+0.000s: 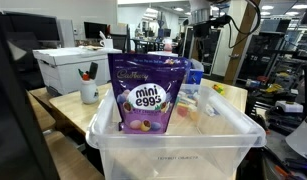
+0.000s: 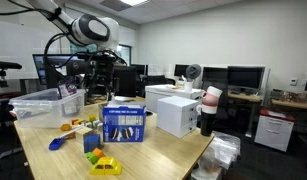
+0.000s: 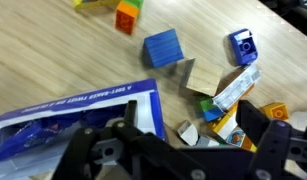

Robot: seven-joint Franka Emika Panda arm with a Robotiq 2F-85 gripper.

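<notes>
In the wrist view my gripper (image 3: 193, 132) is open, its two dark fingers (image 3: 261, 122) spread wide with nothing between them. It hangs above a wooden table, over a heap of small toys: a small grey-white block (image 3: 186, 132), a yellow-orange piece (image 3: 233, 124) and a white wrapper (image 3: 236, 88). A blue box with white print (image 3: 63, 115) lies just to the left of the jaws. Farther off lie a blue cube (image 3: 163, 47), a wooden block (image 3: 203, 77) and a blue brick (image 3: 243, 45). In an exterior view the arm (image 2: 93, 30) reaches down over the table behind the blue box (image 2: 124, 125).
A clear plastic bin (image 1: 173, 150) holds a purple mini eggs bag (image 1: 145, 93). A white box (image 2: 176, 112) and a yellow toy (image 2: 105, 165) share the table. A mug with pens (image 1: 89, 90) stands near a white case (image 1: 78, 65).
</notes>
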